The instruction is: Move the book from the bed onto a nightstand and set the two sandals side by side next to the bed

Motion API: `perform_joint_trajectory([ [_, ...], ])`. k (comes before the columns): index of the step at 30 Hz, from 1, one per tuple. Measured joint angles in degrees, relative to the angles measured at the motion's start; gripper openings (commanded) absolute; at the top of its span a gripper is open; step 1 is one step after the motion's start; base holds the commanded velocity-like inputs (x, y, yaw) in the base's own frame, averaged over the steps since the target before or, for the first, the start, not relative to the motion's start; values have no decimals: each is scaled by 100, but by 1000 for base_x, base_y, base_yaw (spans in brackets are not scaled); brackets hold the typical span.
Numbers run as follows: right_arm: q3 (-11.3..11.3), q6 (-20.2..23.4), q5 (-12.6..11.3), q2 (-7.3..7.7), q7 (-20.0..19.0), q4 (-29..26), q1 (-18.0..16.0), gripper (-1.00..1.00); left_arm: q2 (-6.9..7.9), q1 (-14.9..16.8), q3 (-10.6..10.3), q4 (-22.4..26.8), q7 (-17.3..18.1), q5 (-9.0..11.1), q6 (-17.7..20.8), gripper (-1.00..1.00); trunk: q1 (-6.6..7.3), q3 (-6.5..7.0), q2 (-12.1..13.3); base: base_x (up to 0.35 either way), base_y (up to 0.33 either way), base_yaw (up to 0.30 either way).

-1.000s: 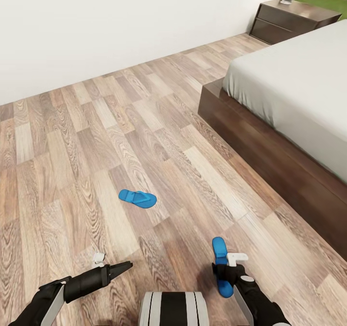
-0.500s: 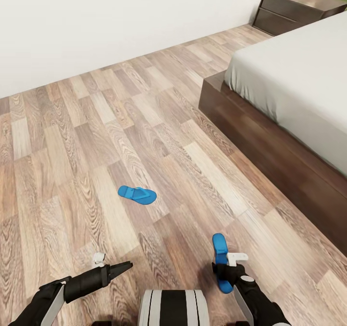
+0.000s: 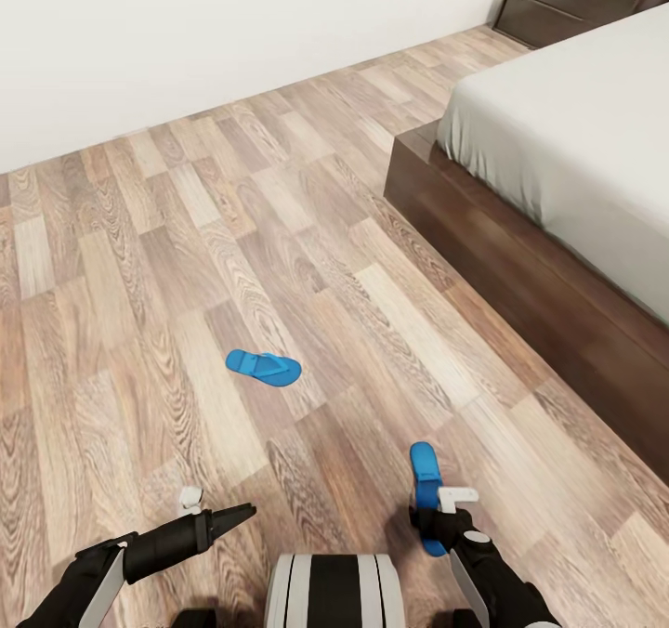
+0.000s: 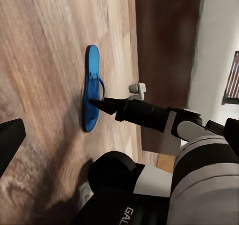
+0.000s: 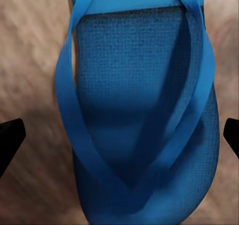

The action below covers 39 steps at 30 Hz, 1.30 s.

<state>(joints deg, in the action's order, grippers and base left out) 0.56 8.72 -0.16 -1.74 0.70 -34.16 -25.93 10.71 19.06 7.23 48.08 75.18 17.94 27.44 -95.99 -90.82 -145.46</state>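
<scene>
Since the right hand (image 3: 433, 516), low centre-right in the head view, hangs with fingers apart just above one sandal (image 3: 426, 489), it should drop straight, clamp the sole, then carry it toward the bed (image 3: 576, 154) beside the other sandal (image 3: 264, 367) at mid-frame; the left hand (image 3: 243, 512) looks closed.

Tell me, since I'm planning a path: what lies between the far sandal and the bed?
Only bare wood floor lies between the far sandal and the bed, as the head view shows.
</scene>
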Motion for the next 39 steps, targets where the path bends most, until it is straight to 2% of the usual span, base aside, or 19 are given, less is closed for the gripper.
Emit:
perform_joint_trajectory([
  [35,0,0,0,0,-2,0,0,100,0,0,7,0,0,0,0,100,-2,-23,-2,28,0,0],
  [39,-2,0,0,0,-1,-1,0,100,0,0,6,0,0,0,0,100,-13,-111,-7,0,0,0],
])
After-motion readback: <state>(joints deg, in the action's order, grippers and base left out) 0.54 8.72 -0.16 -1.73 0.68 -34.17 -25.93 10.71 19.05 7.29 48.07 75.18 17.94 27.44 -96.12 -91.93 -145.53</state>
